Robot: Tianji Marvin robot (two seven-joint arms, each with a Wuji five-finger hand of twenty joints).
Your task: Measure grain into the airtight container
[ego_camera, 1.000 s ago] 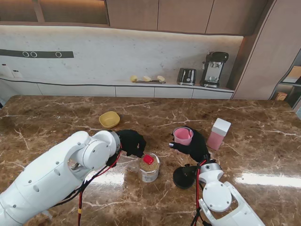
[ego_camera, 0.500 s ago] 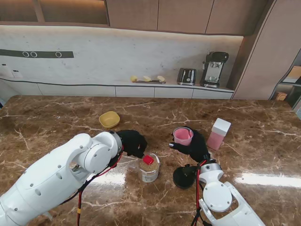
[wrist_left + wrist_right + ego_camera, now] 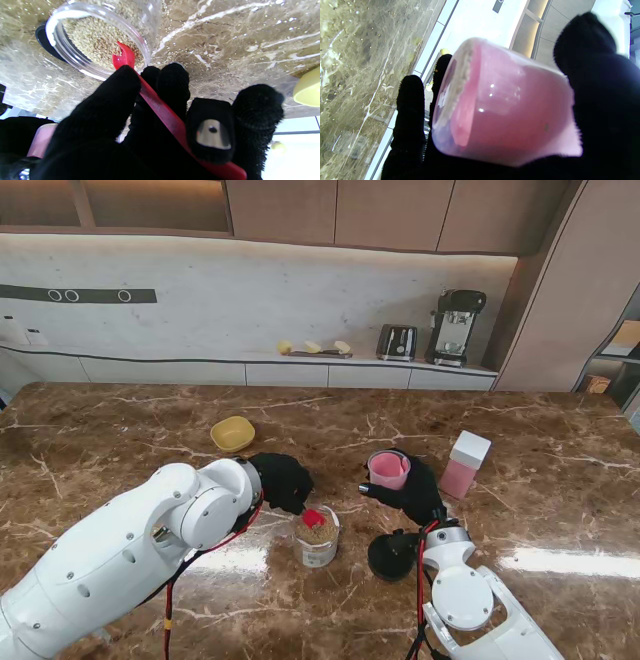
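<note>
While the scoop dips: the scene reads as follows, each hand first and then what lies around it.
Left hand: the left hand (image 3: 140,130) has its black-gloved fingers closed on the flat handle of a red measuring scoop (image 3: 160,110), thumb on one side, fingers on the other.
Scoop bowl: the red bowl end sits inside the mouth of the clear grain jar (image 3: 318,537), touching the grain (image 3: 100,42) near the rim.
Grain jar: it stands upright on the marble counter (image 3: 120,430), nearly full, just in front of the left hand.
Black lid: a black lid (image 3: 391,554) lies on the counter to the right of the jar, near the right wrist.
Right hand: the right hand (image 3: 415,492) grips a pink translucent container (image 3: 389,469), mouth upward, raised off the counter, right of the jar.
Container contents: whether any grain is inside, I cannot tell.
Pink box: a pink box with a white top (image 3: 465,464) stands farther right.
Yellow bowl: a yellow bowl (image 3: 232,433) sits farther from me, to the left.
Step in hand: apparently loading the scoop with grain.
Next move: probably lift the scoop level, carry it to the pink container's mouth, then tip; a tilted scoop would spill grain.
</note>
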